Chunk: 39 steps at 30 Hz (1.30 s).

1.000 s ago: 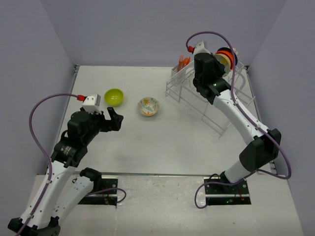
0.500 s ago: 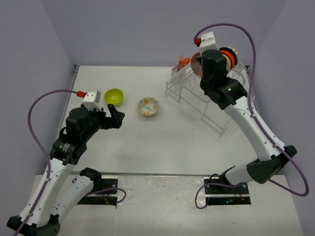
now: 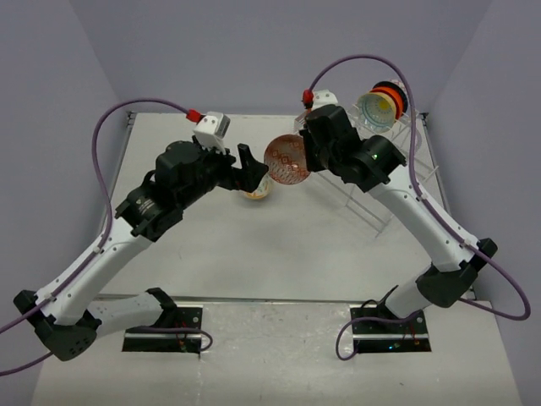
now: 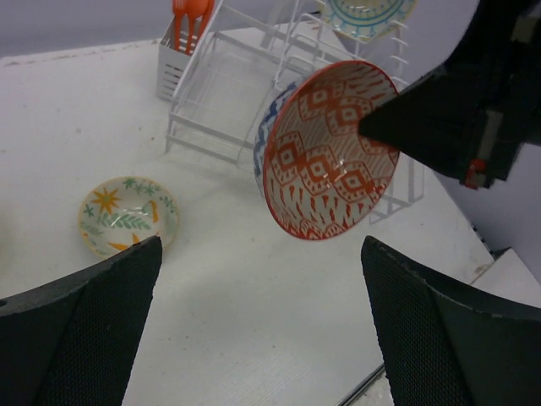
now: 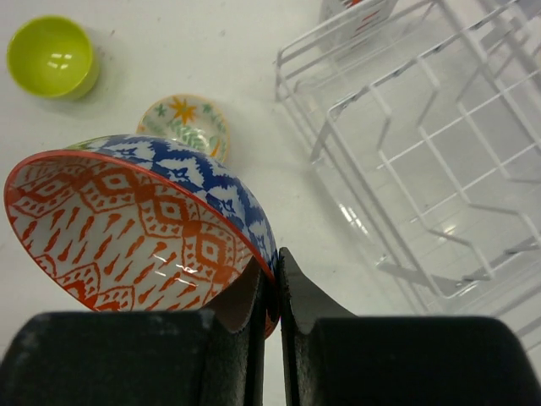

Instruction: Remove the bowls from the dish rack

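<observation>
My right gripper (image 5: 277, 283) is shut on the rim of the pink-red patterned bowl (image 5: 135, 228), which is blue and white outside, and holds it tilted in the air left of the dish rack (image 3: 376, 182). In the top view the bowl (image 3: 287, 161) hangs between both grippers. My left gripper (image 3: 251, 167) is open and empty, facing the bowl (image 4: 334, 152) from the left. The white floral bowl (image 4: 127, 216) and lime green bowl (image 5: 51, 57) sit on the table. The yellow-centred zigzag bowl (image 3: 374, 108) stands in the rack with an orange bowl (image 3: 389, 88) behind it.
Orange utensils (image 4: 189, 15) stand in the rack's small basket (image 4: 173, 63). The rack's lower tiers (image 5: 423, 161) hold nothing. The left arm hides the green bowl in the top view. Lilac walls close in the table (image 3: 254, 254) on three sides.
My right gripper lifted the pink-red bowl out of the rack and carried it left over the table. My left arm swung up and right, over the green bowl, toward the held bowl.
</observation>
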Tool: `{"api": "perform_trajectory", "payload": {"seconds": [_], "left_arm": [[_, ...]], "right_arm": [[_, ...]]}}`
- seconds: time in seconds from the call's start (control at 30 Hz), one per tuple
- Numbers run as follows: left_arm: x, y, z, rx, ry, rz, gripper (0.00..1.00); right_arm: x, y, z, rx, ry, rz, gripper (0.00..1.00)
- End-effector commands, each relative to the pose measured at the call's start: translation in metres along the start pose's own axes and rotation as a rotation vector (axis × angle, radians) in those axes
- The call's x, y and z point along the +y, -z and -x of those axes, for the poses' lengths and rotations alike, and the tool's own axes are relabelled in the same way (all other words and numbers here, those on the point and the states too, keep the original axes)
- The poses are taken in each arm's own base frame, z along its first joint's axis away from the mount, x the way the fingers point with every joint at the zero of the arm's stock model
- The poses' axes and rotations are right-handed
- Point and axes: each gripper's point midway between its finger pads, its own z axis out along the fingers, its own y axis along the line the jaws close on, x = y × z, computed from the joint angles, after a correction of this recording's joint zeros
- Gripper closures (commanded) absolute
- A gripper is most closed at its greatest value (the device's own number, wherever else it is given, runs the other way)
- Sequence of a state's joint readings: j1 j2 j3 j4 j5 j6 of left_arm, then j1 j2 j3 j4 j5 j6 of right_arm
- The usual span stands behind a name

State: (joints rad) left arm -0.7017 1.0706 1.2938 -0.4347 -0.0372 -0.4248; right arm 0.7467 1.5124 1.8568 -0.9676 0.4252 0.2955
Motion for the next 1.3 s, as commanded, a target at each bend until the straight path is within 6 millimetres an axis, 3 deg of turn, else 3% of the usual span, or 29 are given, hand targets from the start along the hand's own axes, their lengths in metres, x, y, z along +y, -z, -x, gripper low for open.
{"api": "perform_trajectory", "payload": {"seconds": [0.0,0.1,0.13,0.27,0.33,0.37,0.47,0.6,0.63,0.67,0.77,0.83,0.87,0.9,0.97,1.0,1.03,1.07,1.1,1.2,1.27], "left_arm": [[0.021,-0.011,0.003,-0.019,-0.034,0.153,0.0],[0.034,-0.019,-0.008,0.002,-0.036,0.228,0.09],[0.039,-0.02,-0.01,0.002,-0.039,0.254,0.16],[0.039,-0.031,-0.019,0.038,-0.054,0.264,0.3],[0.04,-0.034,-0.022,0.051,-0.06,0.274,0.45],[0.041,-0.035,-0.022,0.05,-0.061,0.28,0.57],[0.048,-0.037,-0.027,0.066,-0.075,0.317,0.73],[0.057,-0.041,-0.037,0.092,-0.091,0.353,0.79],[0.059,-0.041,-0.041,0.1,-0.093,0.359,0.95],[0.061,-0.042,-0.043,0.103,-0.087,0.371,1.0],[0.073,-0.036,-0.049,0.103,-0.073,0.437,1.0],[0.082,-0.028,-0.054,0.097,-0.039,0.48,1.0],[0.088,-0.023,-0.054,0.077,-0.003,0.519,1.0],[0.096,-0.018,-0.058,0.085,0.012,0.55,1.0],[0.108,-0.01,-0.068,0.091,0.057,0.575,1.0],[0.12,-0.005,-0.068,0.082,0.083,0.6,1.0],[0.127,-0.003,-0.08,0.107,0.101,0.601,1.0],[0.13,0.003,-0.074,0.074,0.128,0.585,1.0],[0.145,0.009,-0.071,0.06,0.153,0.608,1.0],[0.171,0.027,-0.085,0.075,0.186,0.666,1.0],[0.185,0.034,-0.093,0.084,0.206,0.702,1.0]], "right_arm": [[0.023,0.015,0.005,-0.006,-0.125,0.084,1.0],[0.032,0.018,0.002,0.0,-0.133,0.125,1.0],[0.034,0.019,0.002,-0.001,-0.134,0.133,1.0],[0.049,0.021,-0.002,0.018,-0.132,0.175,1.0],[0.052,0.02,-0.003,0.022,-0.14,0.173,1.0],[0.053,0.019,-0.003,0.017,-0.145,0.173,1.0],[0.059,0.017,-0.007,0.023,-0.153,0.192,1.0],[0.068,0.016,-0.01,0.027,-0.169,0.222,1.0],[0.071,0.016,-0.01,0.024,-0.176,0.236,1.0],[0.073,0.015,-0.012,0.029,-0.179,0.241,1.0],[0.073,0.013,-0.016,0.027,-0.185,0.245,1.0],[0.071,0.013,-0.019,0.02,-0.191,0.245,0.58],[0.07,0.014,-0.02,0.018,-0.198,0.242,0.45],[0.066,0.014,-0.02,0.011,-0.198,0.225,0.4],[0.059,0.018,-0.023,0.005,-0.202,0.207,0.21],[0.054,0.018,-0.024,-0.001,-0.203,0.188,0.17],[0.047,0.024,-0.026,-0.013,-0.208,0.182,0.15],[0.043,0.027,-0.027,-0.019,-0.211,0.175,0.14],[0.037,0.03,-0.03,-0.026,-0.212,0.16,0.1],[0.019,0.037,-0.052,-0.019,-0.209,0.13,0.04],[0.008,0.047,-0.057,-0.044,-0.225,0.125,0.01]]}}
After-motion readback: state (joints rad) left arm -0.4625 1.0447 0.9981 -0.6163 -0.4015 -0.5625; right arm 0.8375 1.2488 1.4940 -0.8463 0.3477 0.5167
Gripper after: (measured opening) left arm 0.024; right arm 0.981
